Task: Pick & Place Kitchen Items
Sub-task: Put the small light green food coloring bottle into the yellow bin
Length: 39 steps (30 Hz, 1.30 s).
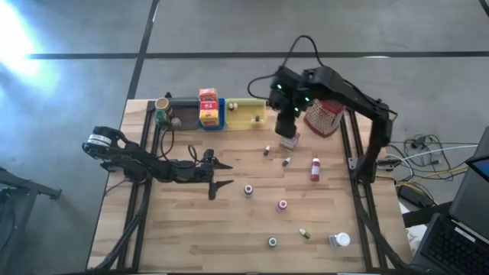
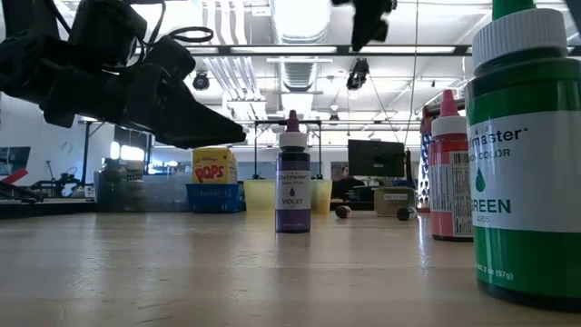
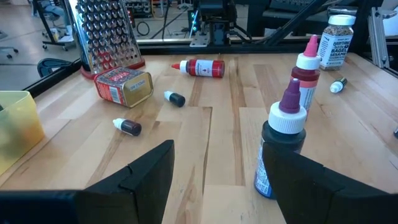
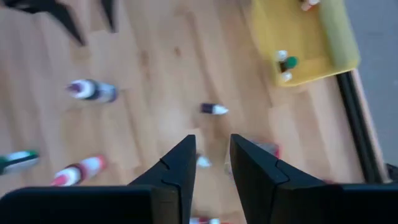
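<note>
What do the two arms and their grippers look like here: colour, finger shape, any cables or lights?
Both arms are dark, almost black. The left gripper has two flat, tapering, pointed fingers; a pale ring band circles that arm near its base. The right gripper has similar dark wedge-shaped fingers. A black cable loops above the right arm's wrist, where small green lights glow.

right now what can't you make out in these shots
- Right gripper: the high view hides its fingertips behind the arm's own wrist above the red tin; the blurred right wrist view shows narrow jaws but no tin between them, so a grip cannot be confirmed.
- Yellow tray: its small contents are blurred in the right wrist view.
- Green bottle: cut off by the low view's right edge.
- Left gripper: open, waiting mid-table.
</note>
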### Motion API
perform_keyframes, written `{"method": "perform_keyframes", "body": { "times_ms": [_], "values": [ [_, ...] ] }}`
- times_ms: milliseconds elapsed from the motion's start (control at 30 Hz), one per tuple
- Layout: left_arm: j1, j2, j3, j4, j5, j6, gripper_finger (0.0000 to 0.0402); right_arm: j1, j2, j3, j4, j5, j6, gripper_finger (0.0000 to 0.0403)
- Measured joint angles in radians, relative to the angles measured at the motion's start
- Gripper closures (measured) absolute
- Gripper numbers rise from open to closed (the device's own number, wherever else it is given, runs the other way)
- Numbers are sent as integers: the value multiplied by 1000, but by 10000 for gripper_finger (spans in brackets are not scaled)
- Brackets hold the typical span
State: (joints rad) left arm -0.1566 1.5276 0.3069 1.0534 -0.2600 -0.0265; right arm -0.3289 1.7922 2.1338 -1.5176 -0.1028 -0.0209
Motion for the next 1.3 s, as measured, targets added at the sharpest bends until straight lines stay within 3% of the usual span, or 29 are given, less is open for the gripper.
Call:
{"method": "perform_keyframes", "body": {
  "times_ms": [400, 667, 967, 1300],
  "values": [
    [0, 0, 0, 0, 0, 0, 151, 286, -283, -328, 20, 174, 325, 326],
    [0, 0, 0, 0, 0, 0, 151, 512, -420, -587, 134, 211, 576, 301],
    [0, 0, 0, 0, 0, 0, 151, 736, -455, -796, 292, 235, 841, 274],
    [0, 0, 0, 0, 0, 0, 151, 908, -382, -895, 400, 237, 1153, 258]
  ]
}}
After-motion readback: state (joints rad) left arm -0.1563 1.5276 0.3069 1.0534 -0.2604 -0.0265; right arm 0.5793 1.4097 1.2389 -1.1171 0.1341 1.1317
